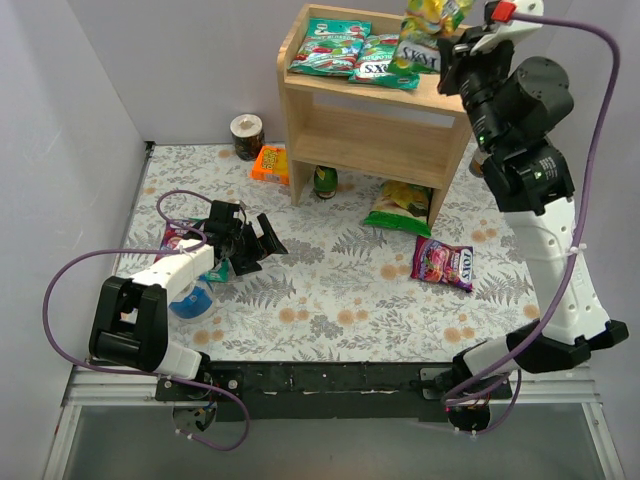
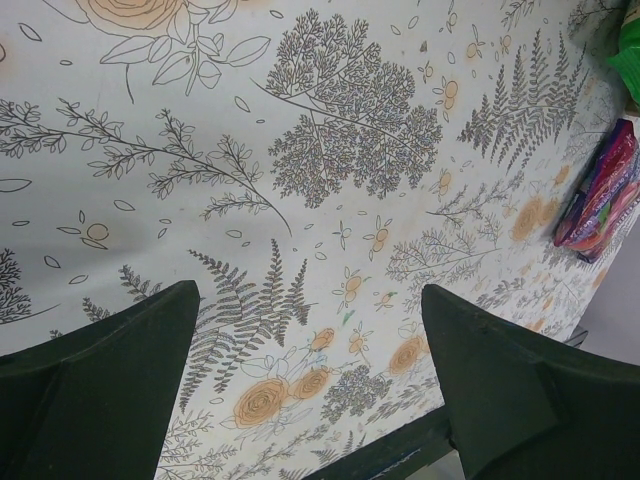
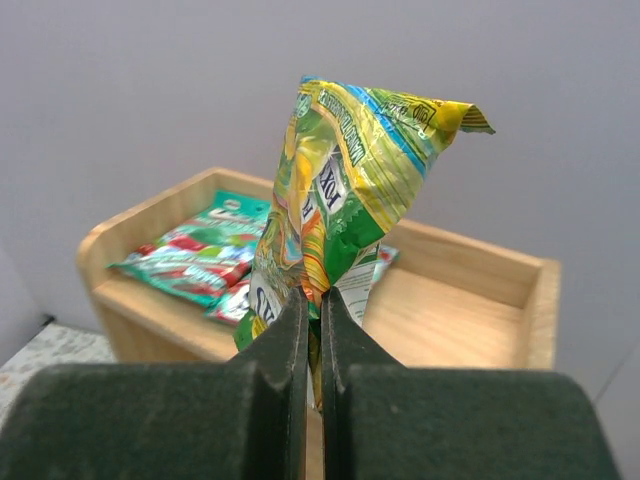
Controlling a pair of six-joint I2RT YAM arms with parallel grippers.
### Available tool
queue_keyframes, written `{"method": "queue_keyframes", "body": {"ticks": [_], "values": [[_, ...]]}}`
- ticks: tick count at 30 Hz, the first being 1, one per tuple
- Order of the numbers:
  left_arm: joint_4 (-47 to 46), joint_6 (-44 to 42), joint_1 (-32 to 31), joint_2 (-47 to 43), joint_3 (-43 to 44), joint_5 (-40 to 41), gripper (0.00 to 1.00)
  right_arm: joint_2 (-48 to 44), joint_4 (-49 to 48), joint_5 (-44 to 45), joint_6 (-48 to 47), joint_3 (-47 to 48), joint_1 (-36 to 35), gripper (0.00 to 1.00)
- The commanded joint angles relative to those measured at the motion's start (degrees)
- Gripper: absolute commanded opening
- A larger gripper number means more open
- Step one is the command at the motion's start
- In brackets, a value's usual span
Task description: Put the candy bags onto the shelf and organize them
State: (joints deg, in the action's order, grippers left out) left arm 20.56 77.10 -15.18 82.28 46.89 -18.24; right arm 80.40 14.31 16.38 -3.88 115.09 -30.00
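Note:
My right gripper (image 1: pixel 450 42) (image 3: pixel 312 310) is shut on a yellow-green candy bag (image 1: pixel 432 15) (image 3: pixel 350 190) and holds it crumpled above the right part of the wooden shelf's (image 1: pixel 300 100) (image 3: pixel 480 262) top tier. Two teal candy bags (image 1: pixel 330 45) (image 3: pixel 200 260) lie on the left of that tier. A purple candy bag (image 1: pixel 442 263) (image 2: pixel 600 195) lies on the cloth right of centre. Another purple bag (image 1: pixel 176 238) lies partly under my left arm. My left gripper (image 1: pixel 250 245) (image 2: pixel 310 380) is open over bare cloth, with nothing between its fingers.
A larger green-and-yellow snack bag (image 1: pixel 400 208) leans at the shelf's foot. An orange packet (image 1: pixel 270 163) and a round tin (image 1: pixel 246 136) sit left of the shelf, and a dark bottle under it. A blue object (image 1: pixel 190 300) lies by my left arm.

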Motion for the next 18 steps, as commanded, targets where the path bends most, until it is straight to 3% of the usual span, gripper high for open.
{"method": "queue_keyframes", "body": {"ticks": [1,10,18], "values": [[0.27,-0.64,-0.29,-2.56,0.13,0.22,0.94,3.35,2.03,-1.96,-1.84,9.79,6.07,0.01],[0.62,-1.07,-0.20,-2.48,0.30,0.40,0.94,3.80,6.09,-15.67,3.26,7.35,15.23,0.01],[0.45,-1.16,-0.20,-2.39,0.30,1.10,0.94,5.55,5.39,-15.67,1.25,4.71,17.25,0.01]]}}
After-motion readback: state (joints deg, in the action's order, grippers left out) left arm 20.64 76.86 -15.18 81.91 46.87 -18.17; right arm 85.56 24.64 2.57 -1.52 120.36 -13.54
